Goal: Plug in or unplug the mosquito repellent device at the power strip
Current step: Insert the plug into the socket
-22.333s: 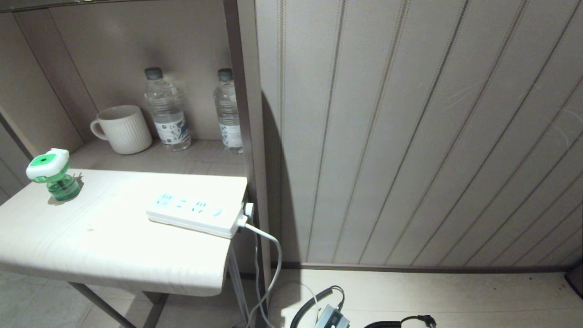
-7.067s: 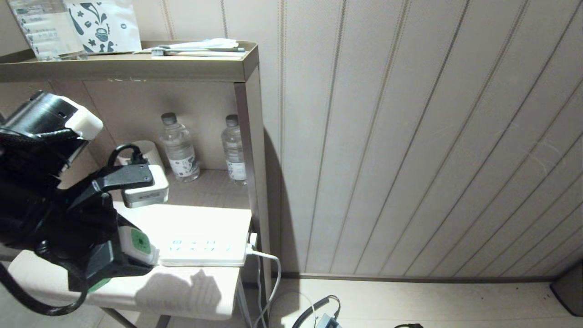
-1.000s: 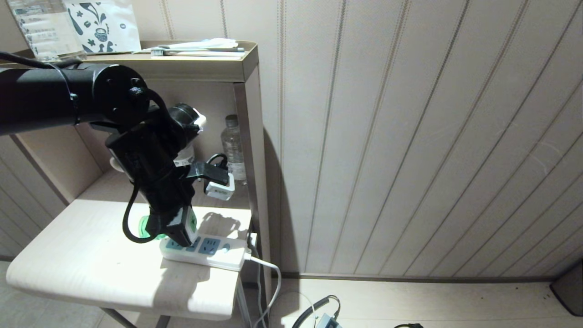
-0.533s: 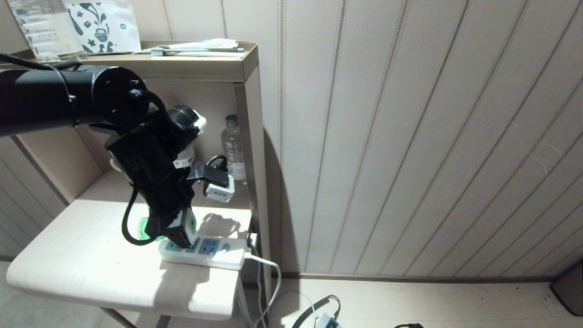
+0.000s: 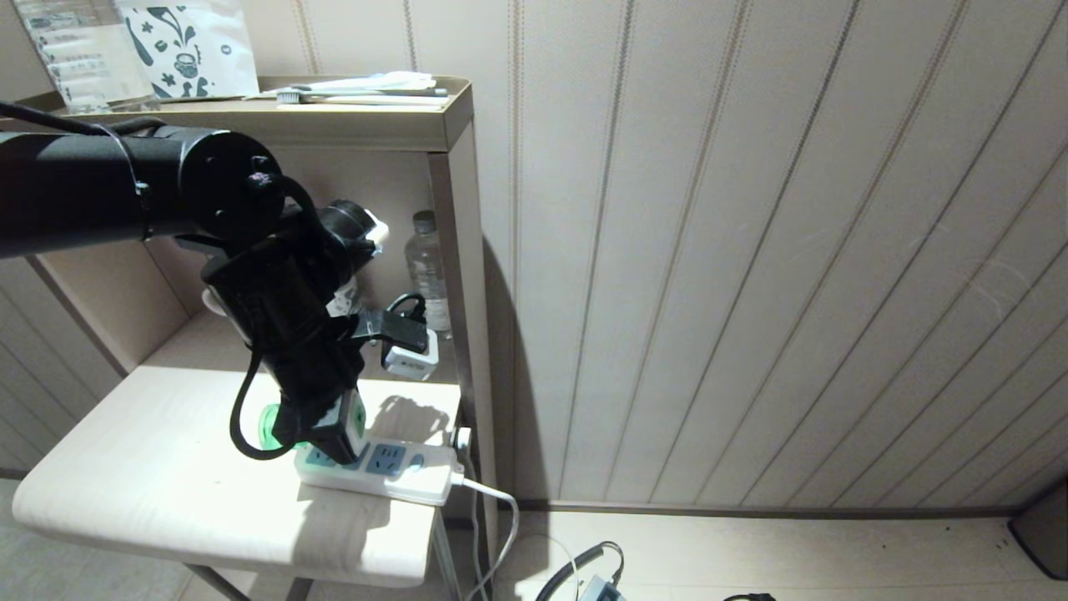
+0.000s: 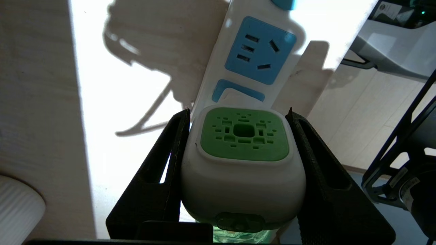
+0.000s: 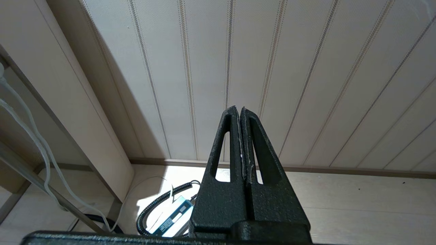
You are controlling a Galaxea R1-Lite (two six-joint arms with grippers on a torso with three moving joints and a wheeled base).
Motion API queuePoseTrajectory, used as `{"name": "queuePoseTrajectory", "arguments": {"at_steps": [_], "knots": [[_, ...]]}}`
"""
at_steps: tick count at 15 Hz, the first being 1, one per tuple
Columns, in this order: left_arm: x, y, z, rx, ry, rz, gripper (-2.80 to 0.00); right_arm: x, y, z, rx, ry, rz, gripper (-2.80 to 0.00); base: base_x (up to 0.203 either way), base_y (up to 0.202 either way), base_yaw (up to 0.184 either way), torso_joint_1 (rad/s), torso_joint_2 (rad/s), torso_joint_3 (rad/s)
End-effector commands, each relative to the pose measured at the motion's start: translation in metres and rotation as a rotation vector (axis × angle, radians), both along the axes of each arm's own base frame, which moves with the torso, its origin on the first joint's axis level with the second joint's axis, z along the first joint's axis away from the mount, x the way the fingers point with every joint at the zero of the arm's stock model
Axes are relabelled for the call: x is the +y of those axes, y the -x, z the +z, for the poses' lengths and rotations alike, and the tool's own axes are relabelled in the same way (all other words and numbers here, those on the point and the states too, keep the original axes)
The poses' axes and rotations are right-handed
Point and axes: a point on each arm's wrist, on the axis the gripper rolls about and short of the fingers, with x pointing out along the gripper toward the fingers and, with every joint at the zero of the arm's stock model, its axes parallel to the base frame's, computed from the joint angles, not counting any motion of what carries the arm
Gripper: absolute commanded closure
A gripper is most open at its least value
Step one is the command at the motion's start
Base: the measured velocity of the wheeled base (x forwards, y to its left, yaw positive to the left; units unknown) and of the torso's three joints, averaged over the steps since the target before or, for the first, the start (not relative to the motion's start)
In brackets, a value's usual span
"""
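My left gripper [image 5: 340, 444] is shut on the mosquito repellent device [image 6: 243, 143], its black fingers [image 6: 163, 170] pressed to both sides of the white head. The green face points toward the wrist camera. The green bottle [image 5: 269, 426] sticks out to the left in the head view. The device sits over the left end of the white power strip [image 5: 409, 474], which lies on the table's right part. A free blue socket [image 6: 260, 51] shows just beyond it. Whether the pins are in a socket is hidden. My right gripper [image 7: 238, 109] is shut and empty, parked low facing the wall.
A white mug [image 6: 17, 204] and a water bottle [image 5: 427, 267] stand in the shelf recess behind the table [image 5: 150, 492]. The shelf post [image 5: 455, 250] rises right of the strip. The strip's cord [image 5: 501, 517] drops off the table edge. A coiled cable and small box [image 7: 170, 214] lie on the floor.
My left arm has edged a little right and lower with the device still held. The power strip's cord end has shifted slightly right. The right arm has not moved.
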Motion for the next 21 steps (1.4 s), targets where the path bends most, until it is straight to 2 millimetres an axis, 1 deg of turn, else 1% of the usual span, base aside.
{"name": "queuePoseTrajectory", "arguments": {"at_steps": [1, 4, 7, 12, 17, 18, 19, 21], "knots": [[-0.001, -0.002, -0.005, 0.022, -0.011, -0.005, 0.0, 0.0, 0.0, 0.0, 0.0, 0.0, 0.0, 0.0, 0.0, 0.0, 0.0, 0.0, 0.0, 0.0], [-0.001, -0.002, -0.011, 0.042, -0.019, -0.001, 0.0, 0.0, 0.0, 0.0, 0.0, 0.0, 0.0, 0.0, 0.0, 0.0, 0.0, 0.0, 0.0, 0.0], [0.0, 0.001, -0.019, 0.075, -0.034, -0.003, 0.0, 0.0, 0.0, 0.0, 0.0, 0.0, 0.001, 0.0, 0.0, 0.0, 0.0, 0.0, 0.0, 0.0], [-0.004, -0.002, -0.025, 0.073, -0.031, -0.003, 0.0, 0.0, 0.0, 0.0, 0.0, 0.0, -0.001, 0.0, 0.0, 0.0, 0.0, 0.0, 0.0, 0.0], [-0.002, -0.004, -0.019, 0.045, -0.002, 0.002, 0.0, 0.0, 0.0, 0.0, 0.0, 0.0, 0.0, 0.0, 0.0, 0.0, 0.0, 0.0, 0.0, 0.0], [-0.001, -0.003, -0.018, 0.042, -0.001, 0.005, -0.68, 0.0, 0.0, 0.0, 0.0, 0.0, 0.001, 0.0, 0.0, 0.0, 0.0, 0.0, 0.0, 0.0], [0.0, -0.003, -0.016, 0.039, 0.001, 0.007, -2.8, 0.0, 0.0, 0.0, 0.0, 0.0, 0.0, 0.0, 0.0, 0.0, 0.0, 0.0, 0.0, 0.0], [0.0, -0.002, -0.014, 0.031, 0.005, 0.007, -2.8, 0.0, 0.0, 0.0, 0.0, 0.0, -0.001, 0.0, 0.0, 0.0, 0.0, 0.0, 0.0, 0.0]]}}
